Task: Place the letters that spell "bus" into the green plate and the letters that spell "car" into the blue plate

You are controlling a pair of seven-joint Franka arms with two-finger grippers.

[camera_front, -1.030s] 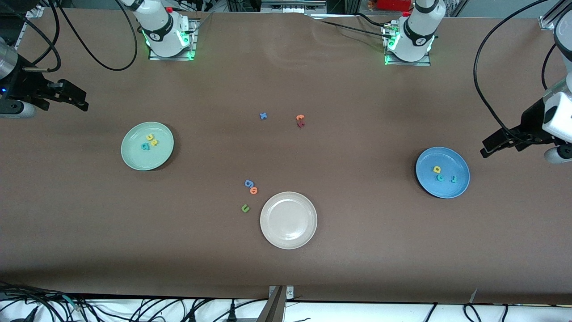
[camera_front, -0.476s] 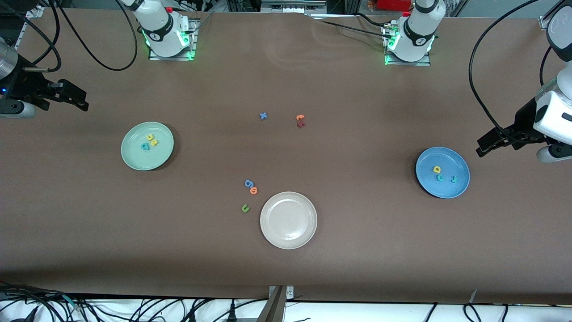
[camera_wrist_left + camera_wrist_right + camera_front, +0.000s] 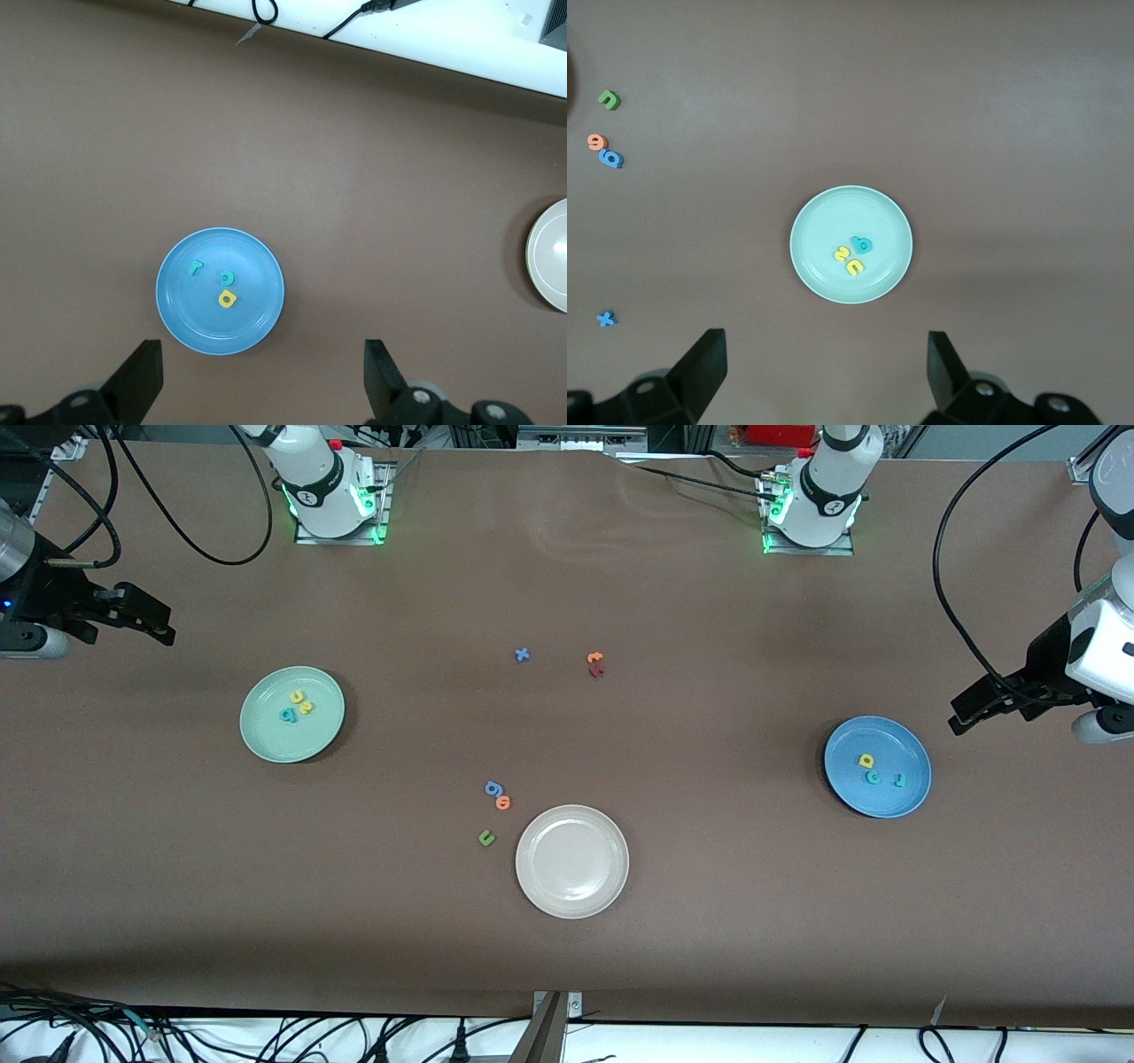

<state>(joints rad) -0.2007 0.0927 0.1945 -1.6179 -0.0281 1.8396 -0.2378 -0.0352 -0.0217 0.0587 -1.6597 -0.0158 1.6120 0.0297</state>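
The letters that spell "bus" (image 3: 296,707) lie in the green plate (image 3: 266,744); the letters that spell "car" (image 3: 879,772) lie in the blue plate (image 3: 842,779); the left gripper (image 3: 961,722) hangs spread just beside the blue plate; the right gripper (image 3: 164,627) waits spread.

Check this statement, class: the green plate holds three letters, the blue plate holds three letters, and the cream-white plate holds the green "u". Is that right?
Not quite. The cream-white plate holds nothing; the green "u" lies on the table beside it, as the front view shows. The rest stands: three letters in the green plate and three in the blue plate.
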